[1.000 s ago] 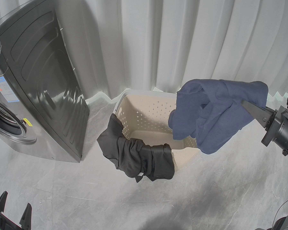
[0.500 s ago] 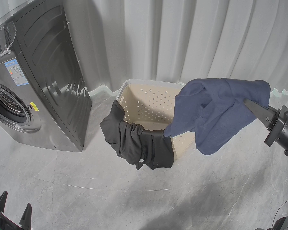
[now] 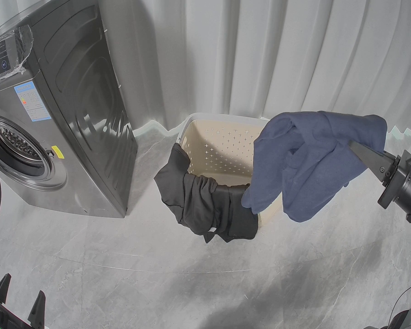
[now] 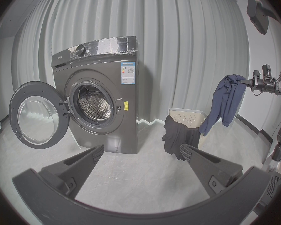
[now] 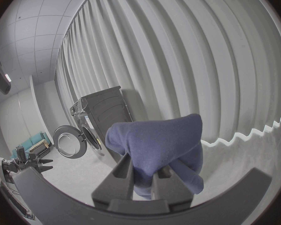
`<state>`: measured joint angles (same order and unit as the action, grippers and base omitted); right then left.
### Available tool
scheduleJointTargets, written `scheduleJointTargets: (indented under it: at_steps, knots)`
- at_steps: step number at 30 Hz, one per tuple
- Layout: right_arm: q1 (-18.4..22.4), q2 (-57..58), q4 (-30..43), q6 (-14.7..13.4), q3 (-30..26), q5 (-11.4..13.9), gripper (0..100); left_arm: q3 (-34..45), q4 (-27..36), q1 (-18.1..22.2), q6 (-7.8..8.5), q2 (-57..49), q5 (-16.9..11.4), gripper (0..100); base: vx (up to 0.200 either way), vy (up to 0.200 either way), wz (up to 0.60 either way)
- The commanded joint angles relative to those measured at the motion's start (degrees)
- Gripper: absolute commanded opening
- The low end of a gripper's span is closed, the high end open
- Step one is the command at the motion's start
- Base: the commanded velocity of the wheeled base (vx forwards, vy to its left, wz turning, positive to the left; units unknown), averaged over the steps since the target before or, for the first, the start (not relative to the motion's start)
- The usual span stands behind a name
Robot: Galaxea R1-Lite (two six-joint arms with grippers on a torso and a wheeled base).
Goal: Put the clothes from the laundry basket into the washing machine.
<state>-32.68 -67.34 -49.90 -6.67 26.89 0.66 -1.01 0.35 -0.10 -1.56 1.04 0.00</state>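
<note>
The right gripper (image 3: 357, 151) sits at the right edge of the head view, its fingers clamped together on a blue garment (image 3: 306, 161). The cloth is bunched over the finger ends and hangs in loose folds in mid-air. Its lower ends dangle in front of the right side of the laundry basket (image 3: 223, 119), which stands on the floor (image 3: 169, 279) at the middle of the frame, close to the white curtain (image 3: 260, 46). I cannot tell whether the hanging cloth touches the basket rim. A dark garment (image 3: 205, 206) is draped over the basket's near-left rim, partly inside, with most of it spilling down the outside wall toward the floor.

The washing machine (image 3: 77, 115) stands in the upper left of the head view, well apart from the held garment, with the basket between them. In the left wrist view its round door (image 4: 37, 114) stands wide open at the left of the frame, and the metal drum (image 4: 93, 102) shows through the opening.

The left gripper (image 3: 23, 286) is low in the bottom left corner of the head view, its fingers apart — floor shows between them in the left wrist view — and it is well away from both basket and machine.
</note>
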Motion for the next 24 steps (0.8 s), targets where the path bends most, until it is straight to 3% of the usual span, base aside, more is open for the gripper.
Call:
scheduleJointTargets:
  at_steps: [1,24]
  knots:
    - [-0.01,-0.25,0.06,-0.01,0.0,0.04,0,0.84,0.0,0.01,-0.02,-0.95,0.0,100,0.0,0.2,0.0]
    - [-0.19,-0.86,0.33,-0.45,-0.09,0.04,0,0.84,0.0,0.01,-0.11,-0.95,0.0,100,0.0,0.2,0.0]
